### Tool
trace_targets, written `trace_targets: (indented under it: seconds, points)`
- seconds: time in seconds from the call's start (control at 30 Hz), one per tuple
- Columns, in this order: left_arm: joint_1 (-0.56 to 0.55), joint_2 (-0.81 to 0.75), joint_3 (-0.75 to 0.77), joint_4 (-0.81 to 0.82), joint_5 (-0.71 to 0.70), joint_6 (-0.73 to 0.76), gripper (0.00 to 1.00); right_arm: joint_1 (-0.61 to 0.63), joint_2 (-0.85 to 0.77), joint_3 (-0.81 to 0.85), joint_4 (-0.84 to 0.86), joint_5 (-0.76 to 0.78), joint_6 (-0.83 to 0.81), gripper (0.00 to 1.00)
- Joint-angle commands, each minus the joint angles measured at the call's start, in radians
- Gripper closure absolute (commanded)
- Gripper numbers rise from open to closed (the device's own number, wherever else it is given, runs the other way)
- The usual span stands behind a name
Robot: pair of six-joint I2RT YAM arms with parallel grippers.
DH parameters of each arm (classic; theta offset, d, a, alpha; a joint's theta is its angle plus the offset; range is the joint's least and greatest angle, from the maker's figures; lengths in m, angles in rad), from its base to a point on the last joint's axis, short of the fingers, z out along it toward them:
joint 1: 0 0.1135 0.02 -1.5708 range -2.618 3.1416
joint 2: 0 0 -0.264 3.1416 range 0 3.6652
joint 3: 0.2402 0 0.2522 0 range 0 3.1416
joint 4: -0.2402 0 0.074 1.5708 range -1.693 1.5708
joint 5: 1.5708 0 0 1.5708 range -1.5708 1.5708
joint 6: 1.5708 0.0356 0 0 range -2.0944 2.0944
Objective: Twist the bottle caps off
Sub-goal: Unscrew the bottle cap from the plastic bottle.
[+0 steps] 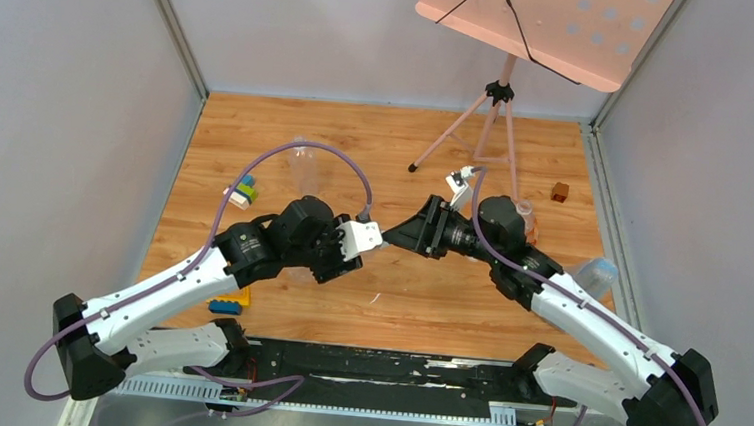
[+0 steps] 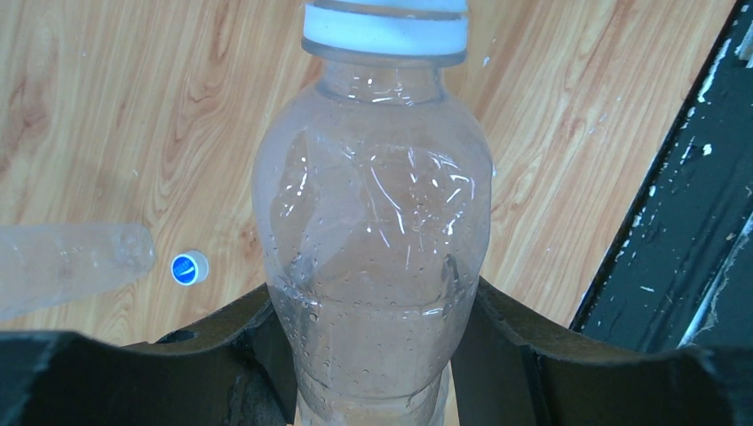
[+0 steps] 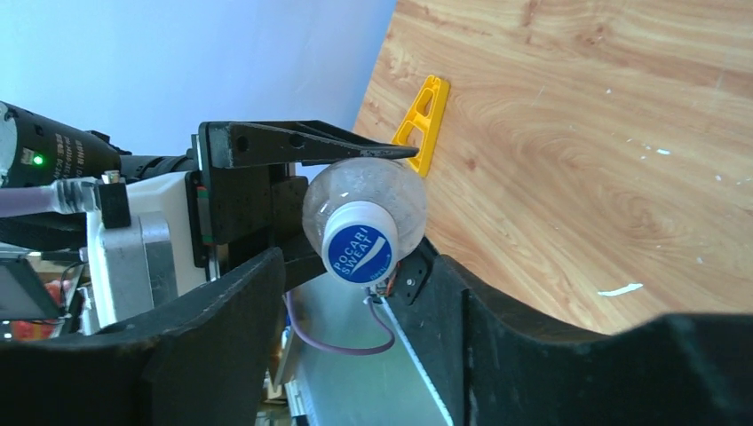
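A clear plastic bottle point(image 2: 373, 204) is held off the table with my left gripper point(image 2: 373, 302) shut on its lower body. Its bottle cap point(image 2: 385, 31) is white-sided with a blue printed top point(image 3: 360, 241). My right gripper point(image 3: 351, 266) faces that cap end-on. Its fingers point(image 3: 222, 302) stand on either side of the cap, open, with a gap on each side. From above the two grippers meet nose to nose at mid-table point(image 1: 381, 236), and the bottle between them is mostly hidden. A loose blue-topped cap point(image 2: 188, 268) lies on the wood.
A capless clear bottle point(image 2: 71, 262) lies beside the loose cap. Another clear bottle point(image 1: 306, 168) is at back left and one point(image 1: 599, 276) at the right edge. A brown cube point(image 1: 560, 192), coloured blocks point(image 1: 244, 192), a yellow piece point(image 3: 424, 124) and a pink tripod point(image 1: 495, 121) are around.
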Motion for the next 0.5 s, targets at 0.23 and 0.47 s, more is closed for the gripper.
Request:
trace_targets:
  seconds: [0.23, 0.47]
  points:
    - [-0.014, 0.003, 0.008, 0.046, -0.034, 0.022, 1.0, -0.001, 0.063, 0.053, 0.069, -0.065, -0.002, 0.8]
    - [-0.015, -0.035, 0.004, 0.088, -0.005, -0.018, 1.0, -0.001, 0.07, 0.022, -0.002, -0.091, -0.205, 0.83]
